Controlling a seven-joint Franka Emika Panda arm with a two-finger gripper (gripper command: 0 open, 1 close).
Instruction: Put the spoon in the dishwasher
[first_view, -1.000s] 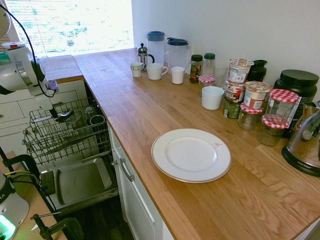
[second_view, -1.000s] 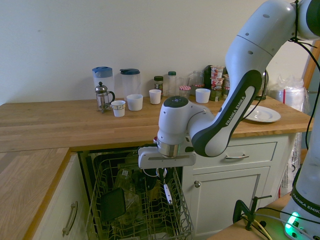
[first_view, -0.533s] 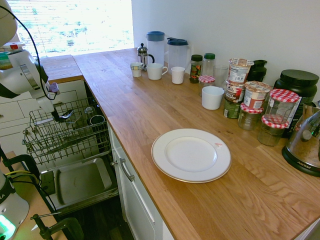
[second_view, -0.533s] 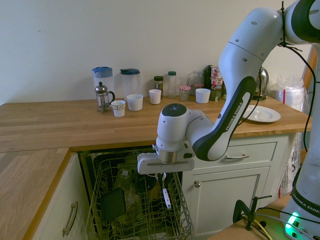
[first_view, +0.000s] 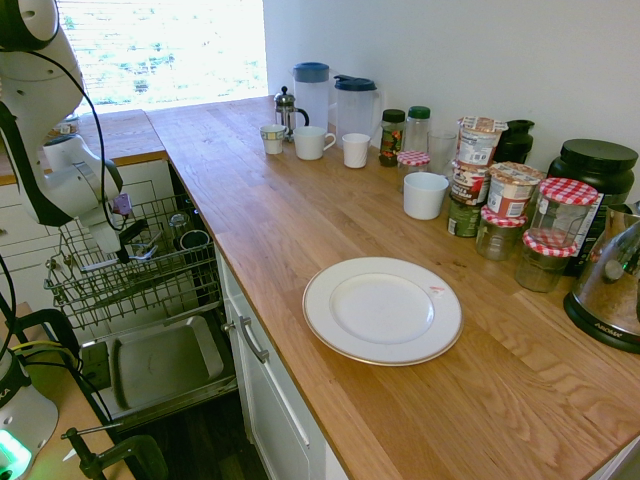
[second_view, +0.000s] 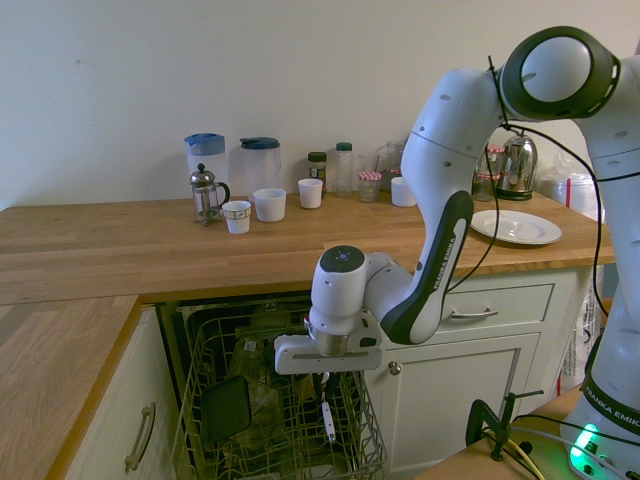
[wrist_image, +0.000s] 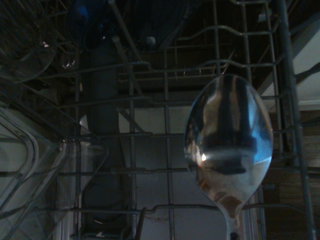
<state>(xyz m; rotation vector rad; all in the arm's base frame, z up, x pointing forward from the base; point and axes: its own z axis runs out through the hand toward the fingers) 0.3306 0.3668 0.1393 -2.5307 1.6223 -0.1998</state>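
One gripper (first_view: 133, 250) is showing at nine o'clock in the first exterior view, hanging over the dishwasher (first_view: 140, 275) rack. In the second exterior view the gripper (second_view: 324, 382) is clenching the spoon (second_view: 328, 420) by its handle, handle end pointing down over the rack wires at six o'clock. In the wrist view the spoon (wrist_image: 228, 150) bowl is filling the four o'clock area before the wires.

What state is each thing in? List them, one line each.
Gripper: shut on the spoon, pointing down.
Spoon: held, hanging handle-end down over the rack.
Dishwasher: door down, rack pulled out.
Plate: empty, flat on the counter.
Jugs: upright, lids on.
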